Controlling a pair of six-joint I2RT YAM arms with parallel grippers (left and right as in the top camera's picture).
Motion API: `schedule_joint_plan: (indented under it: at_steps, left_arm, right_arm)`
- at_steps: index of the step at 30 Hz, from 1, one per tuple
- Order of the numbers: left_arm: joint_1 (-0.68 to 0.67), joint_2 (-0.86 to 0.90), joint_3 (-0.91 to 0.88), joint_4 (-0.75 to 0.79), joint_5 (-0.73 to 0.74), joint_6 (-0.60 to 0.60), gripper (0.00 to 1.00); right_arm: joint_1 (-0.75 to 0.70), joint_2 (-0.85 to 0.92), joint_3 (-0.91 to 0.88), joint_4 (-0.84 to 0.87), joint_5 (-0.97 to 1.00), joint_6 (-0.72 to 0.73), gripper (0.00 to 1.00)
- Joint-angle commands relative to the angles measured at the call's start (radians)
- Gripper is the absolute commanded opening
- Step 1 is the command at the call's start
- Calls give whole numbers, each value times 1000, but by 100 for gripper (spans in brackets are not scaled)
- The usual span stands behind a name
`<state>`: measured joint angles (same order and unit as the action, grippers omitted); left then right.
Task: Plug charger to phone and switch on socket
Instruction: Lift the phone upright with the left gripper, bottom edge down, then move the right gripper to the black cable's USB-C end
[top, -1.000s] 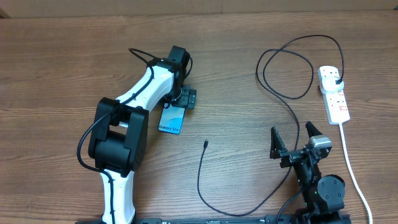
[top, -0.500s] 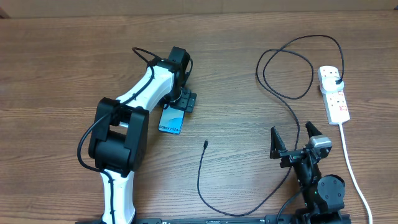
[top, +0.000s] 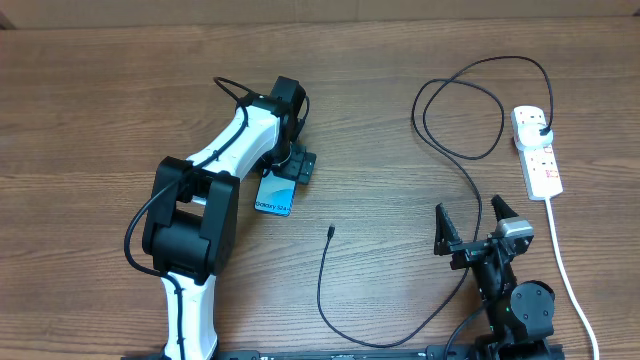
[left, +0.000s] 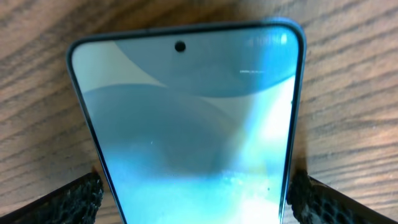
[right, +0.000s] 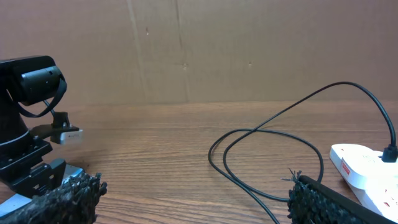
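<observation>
The phone (top: 273, 196), screen lit blue and white, lies flat on the wooden table. My left gripper (top: 291, 164) hangs low over its far end, open. In the left wrist view the phone (left: 193, 112) fills the space between the two fingertips (left: 74, 199), with a thin gap on each side. The charger cable (top: 322, 290) runs from its free tip (top: 331, 232) in loops to a black plug (top: 541, 128) sitting in the white socket (top: 540, 165) at the right. My right gripper (top: 472, 225) stands open near the front edge, empty, with the cable (right: 261, 134) and socket (right: 367, 171) ahead of it.
The socket's white cord (top: 565, 270) trails toward the front right edge. A cardboard wall (right: 199, 50) backs the table. The left arm (top: 215, 170) stretches over the table's left half.
My left gripper has turned slightly over the phone's end. The right arm, cable and socket have not moved.
</observation>
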<state>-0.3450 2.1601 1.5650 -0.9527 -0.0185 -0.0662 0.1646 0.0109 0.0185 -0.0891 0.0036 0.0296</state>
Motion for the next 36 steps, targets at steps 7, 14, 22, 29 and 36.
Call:
schedule_joint_plan:
  at_steps: [7,14,22,29,36]
  left_arm:
    - [4,28,-12,13,19,44,100]
    - [4,28,-12,37,19,23,100]
    - [5,28,-12,53,11,4,100]
    - [4,28,-12,39,11,15,100]
    - [4,28,-12,33,12,15,100]
  right_arm:
    - [5,-8,-11,6,-2,-1,100]
    - [5,-8,-11,6,-2,-1,100]
    - [5,-8,-11,6,-2,-1,100]
    - [5,-8,-11,6,-2,-1,100]
    - [5,-8,-11,6,-2,-1,100]
